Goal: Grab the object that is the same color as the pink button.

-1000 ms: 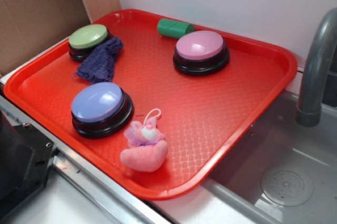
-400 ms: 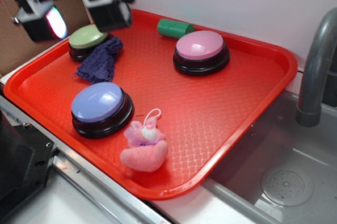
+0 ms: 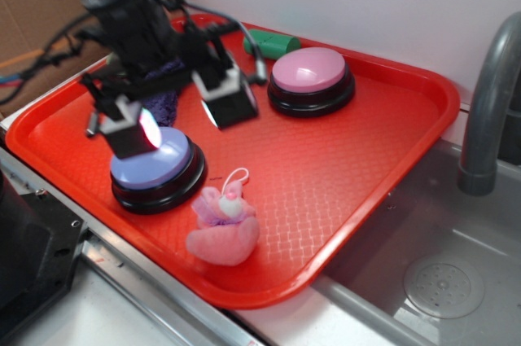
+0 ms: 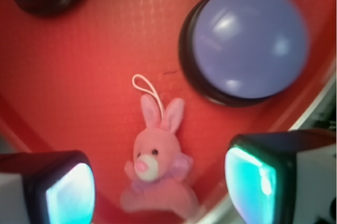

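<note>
Exterior: the claw has swung in from the tray's far-left corner, jaws wide and empty, now over the blue button; the bunny lies ahead, nearer the front rim.

Wrist: bunny sits framed between the fingers, so descent looks close.

Your pink plush bunny lies at the tray's six o'clock edge, white loop cord up; the pink button sits upright at one o'clock
</note>
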You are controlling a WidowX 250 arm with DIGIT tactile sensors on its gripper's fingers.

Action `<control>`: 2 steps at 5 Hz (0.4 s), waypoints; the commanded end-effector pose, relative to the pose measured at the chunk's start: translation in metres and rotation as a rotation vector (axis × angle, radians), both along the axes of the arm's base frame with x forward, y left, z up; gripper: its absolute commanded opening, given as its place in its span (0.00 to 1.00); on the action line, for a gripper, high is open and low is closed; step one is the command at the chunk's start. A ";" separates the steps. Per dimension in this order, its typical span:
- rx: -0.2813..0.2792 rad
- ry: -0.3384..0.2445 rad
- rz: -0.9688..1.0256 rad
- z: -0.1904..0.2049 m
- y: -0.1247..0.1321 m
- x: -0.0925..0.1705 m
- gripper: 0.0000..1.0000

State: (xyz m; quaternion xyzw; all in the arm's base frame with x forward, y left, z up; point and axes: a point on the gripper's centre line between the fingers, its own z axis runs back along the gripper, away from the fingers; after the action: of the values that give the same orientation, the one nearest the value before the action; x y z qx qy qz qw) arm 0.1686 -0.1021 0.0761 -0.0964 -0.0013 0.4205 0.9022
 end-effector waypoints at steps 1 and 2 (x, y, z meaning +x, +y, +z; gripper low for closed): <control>-0.062 -0.007 0.002 -0.034 -0.027 0.014 1.00; -0.061 0.013 0.020 -0.042 -0.031 0.010 1.00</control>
State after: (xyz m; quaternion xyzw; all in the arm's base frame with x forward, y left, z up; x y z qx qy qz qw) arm 0.1743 -0.1315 0.0294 -0.1127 0.0218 0.4322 0.8944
